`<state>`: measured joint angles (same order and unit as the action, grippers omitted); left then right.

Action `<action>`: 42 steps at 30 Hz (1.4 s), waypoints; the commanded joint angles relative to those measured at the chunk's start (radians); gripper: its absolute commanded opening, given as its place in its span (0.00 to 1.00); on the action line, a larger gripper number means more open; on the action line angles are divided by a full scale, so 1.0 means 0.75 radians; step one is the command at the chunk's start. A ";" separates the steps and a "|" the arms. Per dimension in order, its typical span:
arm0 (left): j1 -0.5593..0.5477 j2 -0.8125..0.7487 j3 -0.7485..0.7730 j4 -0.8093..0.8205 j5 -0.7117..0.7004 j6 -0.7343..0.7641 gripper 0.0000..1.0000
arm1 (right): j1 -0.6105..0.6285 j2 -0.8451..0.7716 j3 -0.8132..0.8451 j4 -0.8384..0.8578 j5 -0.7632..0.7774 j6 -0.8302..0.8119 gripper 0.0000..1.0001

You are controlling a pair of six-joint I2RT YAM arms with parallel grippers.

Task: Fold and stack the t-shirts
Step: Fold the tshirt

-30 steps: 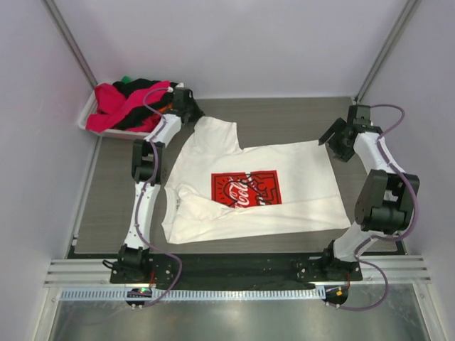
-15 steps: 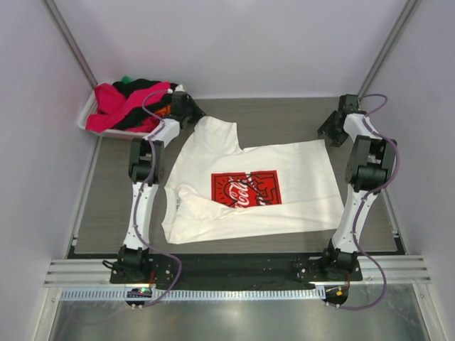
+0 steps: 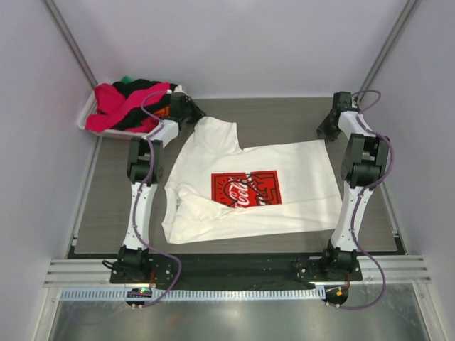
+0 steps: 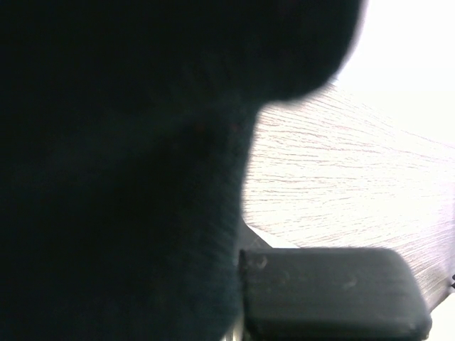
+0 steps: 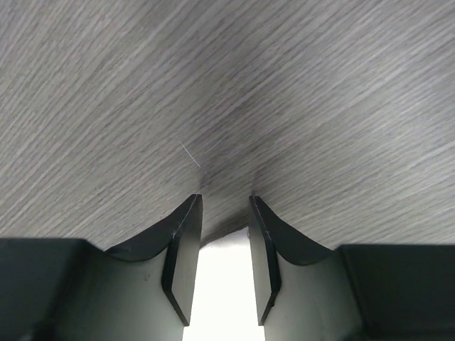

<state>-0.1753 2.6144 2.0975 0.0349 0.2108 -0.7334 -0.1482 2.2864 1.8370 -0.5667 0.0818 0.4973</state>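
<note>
White t-shirt point(image 3: 298, 206) lies flat mid-bench point(image 3: 284, 117); soft, limp, light. Left gripper point(image 3: 189, 111) closed by far sleeve, hold on cloth unclear. Right gripper point(image 5: 225, 201) narrowly apart, straddling hem corner. Best pinched at corners.

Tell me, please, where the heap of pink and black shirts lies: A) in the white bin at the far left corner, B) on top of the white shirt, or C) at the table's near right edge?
A: the pink and black shirts are heaped in the white bin, apart from the white shirt.
</note>
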 commanded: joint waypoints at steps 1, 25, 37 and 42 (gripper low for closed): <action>0.048 -0.005 -0.054 -0.126 0.007 -0.116 0.00 | 0.007 -0.056 -0.060 -0.028 0.061 -0.023 0.38; 0.052 -0.021 -0.070 -0.122 0.018 -0.118 0.00 | 0.038 -0.109 -0.165 0.027 0.032 -0.058 0.01; 0.048 -0.305 -0.248 -0.216 0.048 -0.137 0.00 | 0.038 -0.252 -0.173 -0.017 0.040 -0.045 0.01; 0.039 -0.499 -0.346 -0.322 0.042 -0.118 0.00 | 0.038 -0.359 -0.228 -0.038 -0.013 -0.035 0.01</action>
<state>-0.1715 2.3684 1.8648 -0.1120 0.2508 -0.8021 -0.1261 2.1338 1.6817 -0.5770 0.1017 0.4656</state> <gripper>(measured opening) 0.005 0.027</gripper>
